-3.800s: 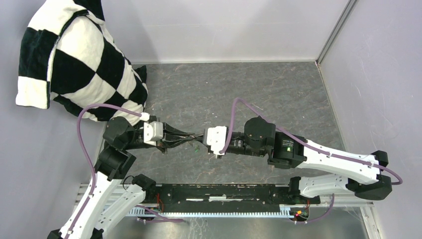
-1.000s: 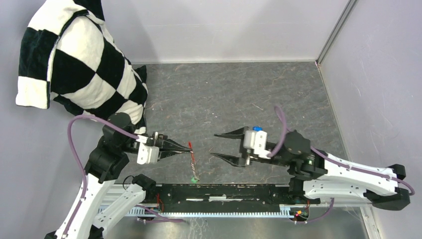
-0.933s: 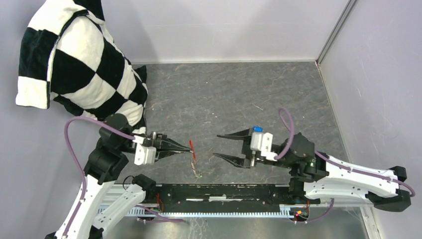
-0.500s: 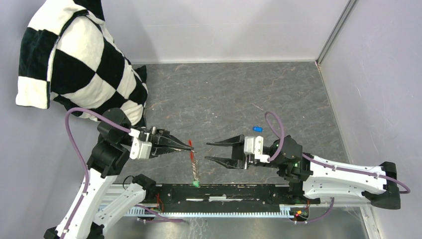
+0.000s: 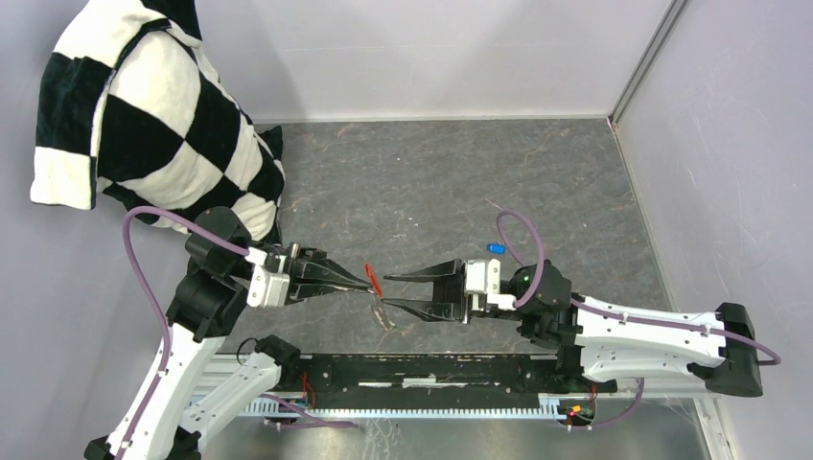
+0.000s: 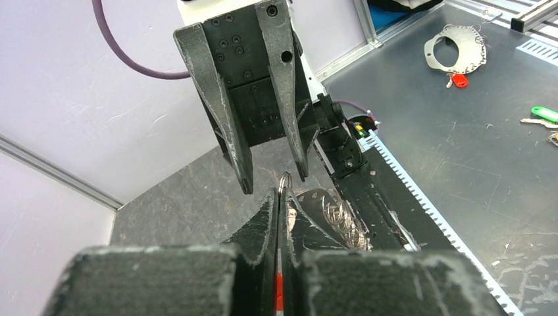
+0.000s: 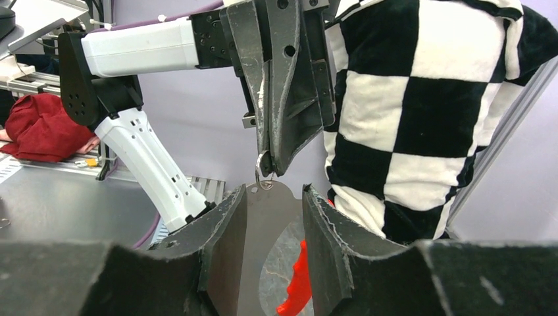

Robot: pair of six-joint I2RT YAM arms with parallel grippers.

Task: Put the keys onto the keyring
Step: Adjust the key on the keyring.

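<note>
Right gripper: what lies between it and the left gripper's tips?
In the right wrist view, only the keyring, its ring pinched by the left gripper, just beyond the right gripper; its red tag dangles below.

We see a grey mottled tabletop (image 5: 431, 172); a checkered cushion (image 5: 144, 115) at its far-left corner, and a blue key (image 5: 495, 247) prob. lying flat mid-right.

keyring (image 6: 284, 180): thin bright metal, glossy.
red tag (image 7: 295, 289): smooth glossy plastic.
right gripper (image 5: 383, 291): matt black plastic, edges scuffed whitish.
table (image 5: 431, 182): matt grey, stone-like, scratched.
pillow (image 5: 144, 115): soft black-and-white cloth.
walls (image 5: 431, 57): smooth, matt, pale lilac.
</note>
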